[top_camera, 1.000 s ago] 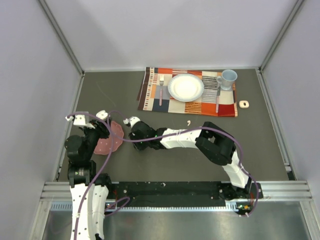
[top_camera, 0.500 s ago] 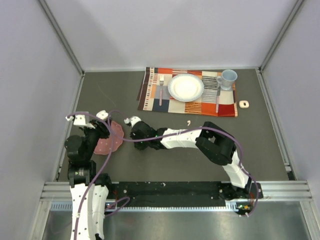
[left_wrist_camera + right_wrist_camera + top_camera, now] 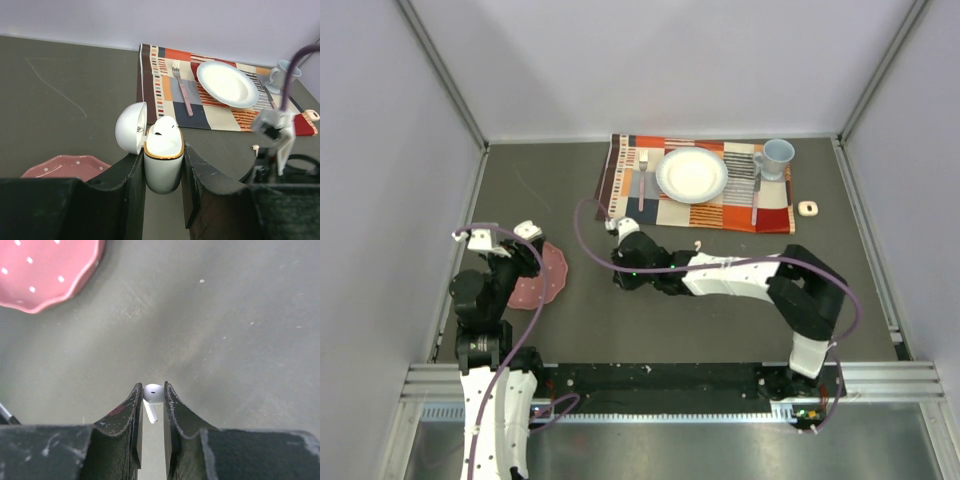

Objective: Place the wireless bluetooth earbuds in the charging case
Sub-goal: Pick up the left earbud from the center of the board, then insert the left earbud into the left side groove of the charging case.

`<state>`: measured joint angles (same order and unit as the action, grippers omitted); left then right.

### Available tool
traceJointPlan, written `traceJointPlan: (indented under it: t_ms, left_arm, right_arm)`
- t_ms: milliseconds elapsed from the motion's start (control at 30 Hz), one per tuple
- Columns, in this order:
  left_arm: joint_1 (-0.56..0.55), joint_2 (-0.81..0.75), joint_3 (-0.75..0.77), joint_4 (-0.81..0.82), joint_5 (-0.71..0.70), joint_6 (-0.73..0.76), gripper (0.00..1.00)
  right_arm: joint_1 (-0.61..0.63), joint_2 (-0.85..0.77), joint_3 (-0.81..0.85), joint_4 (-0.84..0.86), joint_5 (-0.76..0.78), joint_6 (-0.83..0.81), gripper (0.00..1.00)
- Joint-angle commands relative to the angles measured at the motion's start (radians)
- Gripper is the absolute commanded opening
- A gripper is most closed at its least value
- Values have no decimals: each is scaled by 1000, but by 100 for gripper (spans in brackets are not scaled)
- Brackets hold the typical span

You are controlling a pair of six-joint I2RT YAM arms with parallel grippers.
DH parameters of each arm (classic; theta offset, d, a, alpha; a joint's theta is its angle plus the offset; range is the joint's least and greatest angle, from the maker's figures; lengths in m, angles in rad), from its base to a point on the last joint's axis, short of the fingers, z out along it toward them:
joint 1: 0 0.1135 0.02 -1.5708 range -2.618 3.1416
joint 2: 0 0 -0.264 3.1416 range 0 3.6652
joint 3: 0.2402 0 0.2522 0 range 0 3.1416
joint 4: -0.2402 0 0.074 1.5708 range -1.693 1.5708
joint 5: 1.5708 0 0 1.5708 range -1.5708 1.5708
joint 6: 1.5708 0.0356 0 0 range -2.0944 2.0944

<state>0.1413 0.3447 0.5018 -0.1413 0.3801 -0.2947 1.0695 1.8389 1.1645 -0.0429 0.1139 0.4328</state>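
The right gripper (image 3: 152, 385) has drawn back from the left gripper (image 3: 163, 150) — clamped on an earbud (image 3: 153, 393); the left squeezes the open charging case (image 3: 163, 167); return above it, lower stem-first, squarely aligned.

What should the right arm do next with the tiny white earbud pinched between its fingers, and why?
Probably carry it to the white glossy charging case. The right gripper is shut on the tiny white earbud above the dark table, while the left gripper holds that case upright, lid flipped open.

plate (image 3: 692, 175) on placemat (image 3: 720, 215) | fork (image 3: 642, 180) left | mug (image 3: 777, 158) right | earbud (image 3: 697, 245) before placemat
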Motion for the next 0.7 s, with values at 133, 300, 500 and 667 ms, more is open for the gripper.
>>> traceJointPlan:
  t_ms: [133,300,500,667]
  left_arm:
    - [3,0,-6,86,51,-18,0]
    - [3,34,-6,134,138,-43,0]
    - [1,48,-71,323,267,-142,0]
    - [1,62,-86,445,355,-208,0]
  right_arm:
    - [-37,-243,-100,74,67,50,4]
    - [-40,-372,-143,77,96,53,4]
    - [-46,-507,-232,92,127,66,4]
    - [-51,-638,-261,89,148,66,4]
